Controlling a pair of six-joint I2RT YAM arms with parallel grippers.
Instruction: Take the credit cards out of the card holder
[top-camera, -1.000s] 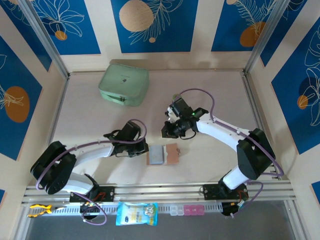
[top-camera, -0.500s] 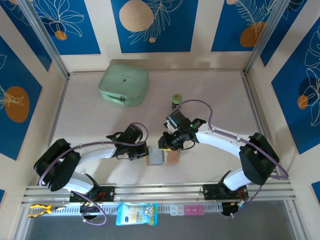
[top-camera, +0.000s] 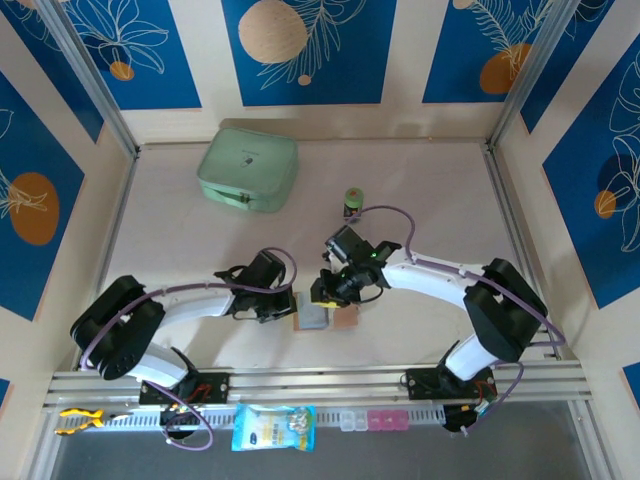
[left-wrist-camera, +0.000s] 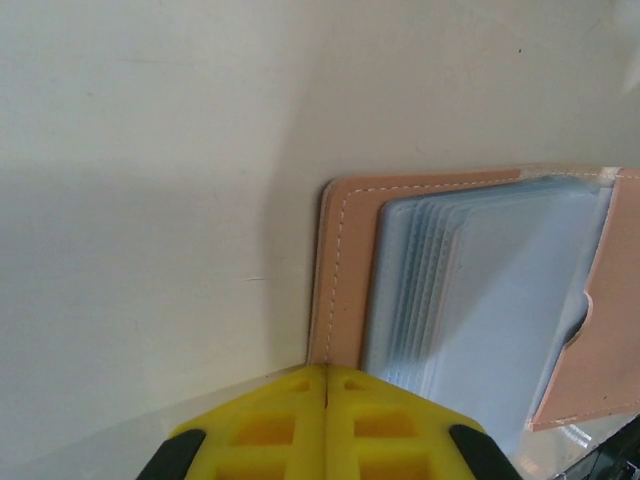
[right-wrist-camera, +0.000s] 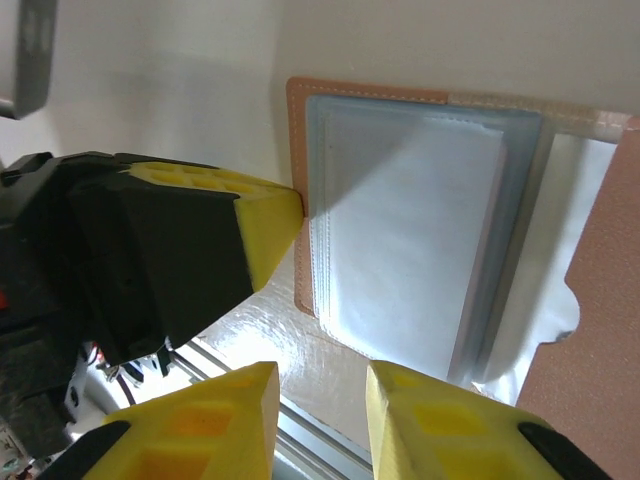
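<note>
Reader: Surface and room first. What is shown?

Describer: A pale, cream-coloured table is seen from above, closed in by walls panelled in deep blue with white leaf outlines and orange discs. A metal rail is run along the near edge, and the two arms are bolted there. A mint-green case is set at the far left of the table. A small green-and-black cylinder is stood upright near the middle, well apart from the case. A blue snack packet is laid below the rail.

Reader: Where is the card holder found?

Describer: The card holder is laid open and flat near the table's front centre, between the two grippers. Its pinkish-brown cover is faced down, and stacked pale grey-blue sleeves are turned up. Whether cards are tucked inside the sleeves cannot be told.

Reader: How are the fingers held?

Describer: The left gripper is closed tight, with nothing pinched between its yellow fingers, and its tip is pressed against the holder's left edge. The right gripper is held over the holder's middle, its fingers parted slightly with nothing between them. Whether the holder is touched by it cannot be told.
</note>
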